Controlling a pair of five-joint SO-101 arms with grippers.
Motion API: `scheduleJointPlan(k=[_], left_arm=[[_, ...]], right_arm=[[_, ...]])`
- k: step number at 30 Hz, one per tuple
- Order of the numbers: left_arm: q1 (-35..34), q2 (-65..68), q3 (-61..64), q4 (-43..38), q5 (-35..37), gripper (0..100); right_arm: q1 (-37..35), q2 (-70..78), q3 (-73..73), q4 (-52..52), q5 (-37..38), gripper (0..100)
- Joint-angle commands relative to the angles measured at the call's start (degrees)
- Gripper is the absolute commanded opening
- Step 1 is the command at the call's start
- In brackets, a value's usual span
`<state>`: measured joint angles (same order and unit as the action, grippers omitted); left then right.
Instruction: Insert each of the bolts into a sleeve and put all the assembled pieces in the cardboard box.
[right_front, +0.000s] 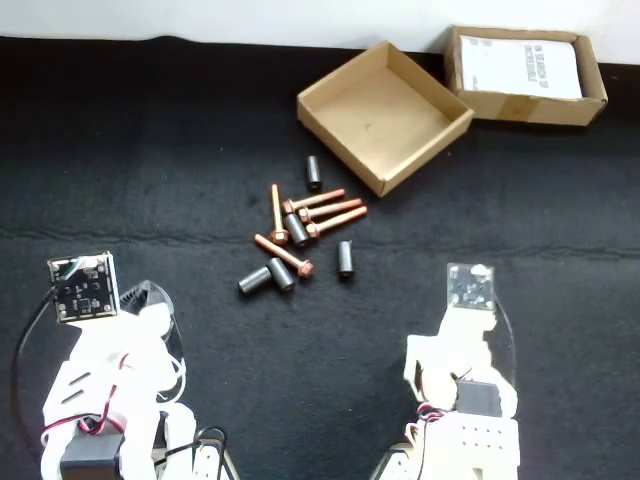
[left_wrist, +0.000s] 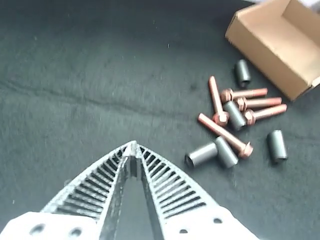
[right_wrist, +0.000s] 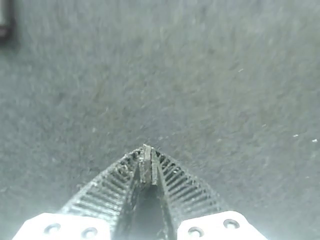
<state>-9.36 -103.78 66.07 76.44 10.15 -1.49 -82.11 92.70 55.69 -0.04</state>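
Broadly, dark creased cloth (right_front: 150, 140) underlies the bolts (right_front: 335, 208) and sleeves (right_front: 346, 258).

Cardboard box (right_front: 385, 112) is sitting open-topped, shallow, turned diagonally, bare floor showing. Five copper bolts (right_front: 330, 209) are lying flat and loose on the arm side of the box. Three are fanning side by side nearest its near corner. A fourth is lying just past their heads, and the fifth is slanting farthest out. Five dark grey sleeves (right_front: 313, 171) are lying on their sides. One is closest to the box wall, one is touching the fan's heads, one is lying apart, and two are resting beside the farthest bolt.
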Motion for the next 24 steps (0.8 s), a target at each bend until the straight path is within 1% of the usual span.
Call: scheduleJointPlan(k=[1,4,10,12,14,16,18,22,24], left_arm=[[-0.04,0.04,-2.51,-1.23,0.0,1],[0.22,0.22,-7.52,-1.23,0.0,1],[-0.04,0.57,-17.45,-0.97,0.0,1],[0.13,2.77,-20.62,0.88,0.0,1],[0.22,7.25,-24.48,3.08,0.0,1],[0.31,12.97,-29.67,5.45,0.0,1],[0.31,19.21,-35.82,7.38,0.0,1],[0.31,30.81,-48.57,10.73,0.0,1],[0.31,36.0,-54.29,13.27,0.0,1]], right_arm=[[0.4,-0.22,-8.92,-0.66,0.0,0.9],[0.4,-0.22,-17.01,0.75,0.0,0.9],[-0.4,0.22,-40.84,13.32,0.09,0.9],[-1.8,0.31,-47.69,17.45,0.09,0.9],[-4.09,0.57,-52.97,22.11,0.62,0.9],[-6.37,2.42,-56.84,27.91,3.43,0.9],[-6.64,5.93,-61.05,33.63,4.75,0.9],[-6.55,16.84,-72.75,44.97,4.84,0.9],[-6.11,21.93,-77.49,45.49,4.75,0.9]])
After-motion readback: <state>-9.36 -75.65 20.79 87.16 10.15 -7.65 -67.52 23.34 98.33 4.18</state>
